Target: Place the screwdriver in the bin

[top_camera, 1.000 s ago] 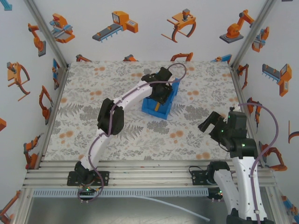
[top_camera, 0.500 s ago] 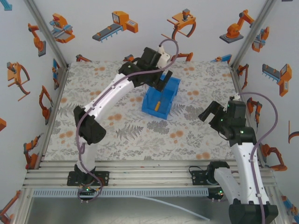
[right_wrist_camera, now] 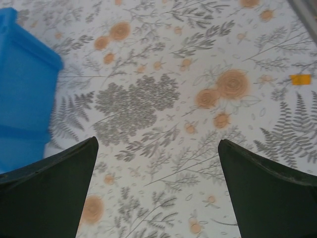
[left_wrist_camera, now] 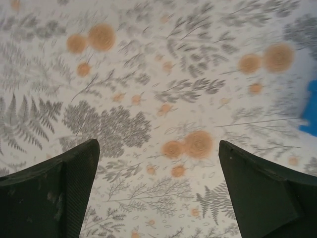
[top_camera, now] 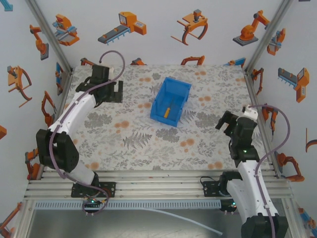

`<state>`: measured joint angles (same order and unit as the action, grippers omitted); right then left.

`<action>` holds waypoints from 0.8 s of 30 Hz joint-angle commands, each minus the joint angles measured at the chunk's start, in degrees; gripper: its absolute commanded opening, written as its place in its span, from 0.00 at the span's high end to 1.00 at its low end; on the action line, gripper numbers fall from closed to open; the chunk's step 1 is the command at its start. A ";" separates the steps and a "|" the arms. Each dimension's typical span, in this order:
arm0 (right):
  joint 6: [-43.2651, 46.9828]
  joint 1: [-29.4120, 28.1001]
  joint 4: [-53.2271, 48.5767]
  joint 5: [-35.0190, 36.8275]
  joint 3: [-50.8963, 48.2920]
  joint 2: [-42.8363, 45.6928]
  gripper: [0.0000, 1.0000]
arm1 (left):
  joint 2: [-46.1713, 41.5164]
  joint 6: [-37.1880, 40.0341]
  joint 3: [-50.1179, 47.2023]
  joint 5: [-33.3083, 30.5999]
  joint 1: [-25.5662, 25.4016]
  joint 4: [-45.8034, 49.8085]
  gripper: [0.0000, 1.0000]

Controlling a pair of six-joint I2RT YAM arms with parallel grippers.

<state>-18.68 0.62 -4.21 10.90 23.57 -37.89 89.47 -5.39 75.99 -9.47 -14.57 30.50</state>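
The left arm has swung clear of the bin since a second ago, when it was hunched right over it, and now its left gripper [top_camera: 115, 94] hangs over the far-left corner of the bench, near the back wall. The right arm has only shifted a touch, on its own side. The blue plastic open-top bin [top_camera: 178, 91] sits on the grey floral mat [top_camera: 138, 144] towards the far middle, turned a little askew, its low sloped front towards the arms. Inside it lies the small screwdriver with the orange-yellow handle [top_camera: 168, 111], on the bin's floor near the front, the handle nearer the front wall and the thin dark shaft pointing back into the bin. It is the only thing I can see in there. There is open mat all round the bin: a broad stretch to its left up to the left gripper, another to its right, and the whole near half of the bench down to the aluminium rails [top_camera: 158, 181] at the edge. From the left wrist, the left gripper [left_wrist_camera: 157, 144] is spread wide with nothing but patterned mat between its dark fingers, and a sliver of the bin [left_wrist_camera: 311, 109] at the right border. The right gripper [top_camera: 225, 121] hovers over the mat near the right edge, well apart from the bin; from its wrist the right gripper [right_wrist_camera: 157, 141] is spread just as wide and empty, the bin [right_wrist_camera: 25, 89] off to the left.
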 commanded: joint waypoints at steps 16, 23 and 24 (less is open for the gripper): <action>13.24 2.11 51.52 3.31 -9.72 -33.54 0.00 | -7.51 2.40 -39.46 5.02 13.71 -52.45 0.03; 10.60 3.47 59.91 -3.35 -9.48 -41.37 0.01 | -5.28 0.22 -45.82 3.13 14.70 -62.78 0.03; 11.00 3.50 62.13 -4.49 -9.75 -42.88 0.01 | -4.38 -0.01 -46.27 2.47 14.67 -64.14 0.03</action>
<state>-7.66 3.79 48.93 11.09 13.63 -77.78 83.83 -5.08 31.35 -5.56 -0.10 -25.17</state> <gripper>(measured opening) 0.992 0.974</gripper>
